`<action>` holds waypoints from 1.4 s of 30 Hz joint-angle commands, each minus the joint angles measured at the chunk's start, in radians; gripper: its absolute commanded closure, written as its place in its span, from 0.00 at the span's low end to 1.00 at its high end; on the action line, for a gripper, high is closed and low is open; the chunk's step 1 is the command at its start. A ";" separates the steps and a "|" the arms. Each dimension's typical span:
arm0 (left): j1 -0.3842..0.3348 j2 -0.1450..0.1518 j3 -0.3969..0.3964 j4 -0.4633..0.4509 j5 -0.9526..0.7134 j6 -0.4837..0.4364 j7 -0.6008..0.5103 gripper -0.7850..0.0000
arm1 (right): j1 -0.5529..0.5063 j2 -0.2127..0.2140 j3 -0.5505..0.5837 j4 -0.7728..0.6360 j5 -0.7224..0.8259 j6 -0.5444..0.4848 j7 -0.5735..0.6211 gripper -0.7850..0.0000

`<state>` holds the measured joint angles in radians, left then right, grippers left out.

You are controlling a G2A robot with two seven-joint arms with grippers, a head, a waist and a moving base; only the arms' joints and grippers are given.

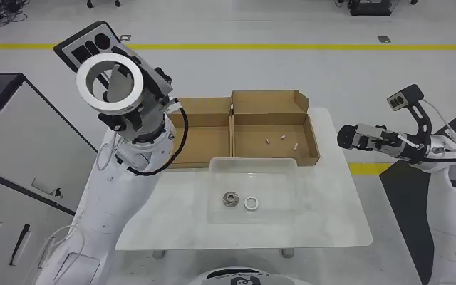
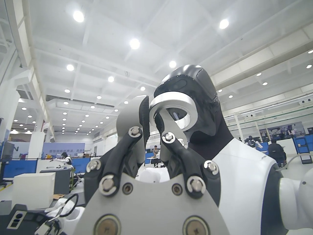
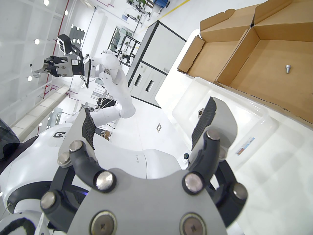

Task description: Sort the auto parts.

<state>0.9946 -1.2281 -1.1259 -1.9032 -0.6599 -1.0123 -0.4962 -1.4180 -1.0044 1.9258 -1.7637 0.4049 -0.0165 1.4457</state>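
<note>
My left gripper [image 2: 154, 121] is raised high above the table's left side, shut on the rim of a large silver-white ring [image 2: 174, 110]; one finger sits inside the ring. From above, that ring [image 1: 110, 83] hangs close under the camera. It also shows far off in the right wrist view, where the left gripper [image 3: 40, 68] is small. On the table a clear plastic tray [image 1: 285, 169] holds a metal hub [image 1: 229, 199] and a small white ring [image 1: 251, 204]. My right gripper [image 3: 146, 118] is open and empty, off the table's right edge [image 1: 345, 137].
Two open cardboard boxes stand behind the tray: the left box [image 1: 203, 135] looks bare, the right box [image 1: 274, 151] holds three small metal pieces, one a stud [image 3: 287, 69]. A grey cabinet [image 1: 28, 142] stands left of the table.
</note>
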 commanded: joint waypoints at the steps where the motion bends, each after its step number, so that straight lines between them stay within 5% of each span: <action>1: -0.001 -0.001 -0.007 0.008 0.010 0.000 -0.019 1.00 | 0.000 0.000 0.000 0.000 0.000 0.000 0.000 0.00; 16: 0.018 0.008 -0.080 0.024 0.297 0.077 -0.112 1.00 | 0.000 0.000 0.000 0.000 0.000 0.000 0.000 0.00; 31: 0.018 -0.007 -0.032 0.009 0.079 0.003 -0.018 1.00 | 0.000 0.000 0.000 0.000 0.000 0.000 0.000 0.00; 42: 0.018 -0.008 -0.031 0.009 0.076 0.002 -0.017 1.00 | 0.000 0.000 0.000 0.000 0.000 0.000 0.000 0.00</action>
<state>1.0123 -1.2357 -1.1571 -1.8940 -0.5837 -1.0102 -0.5137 -1.4180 -1.0044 1.9258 -1.7637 0.4049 -0.0165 1.4457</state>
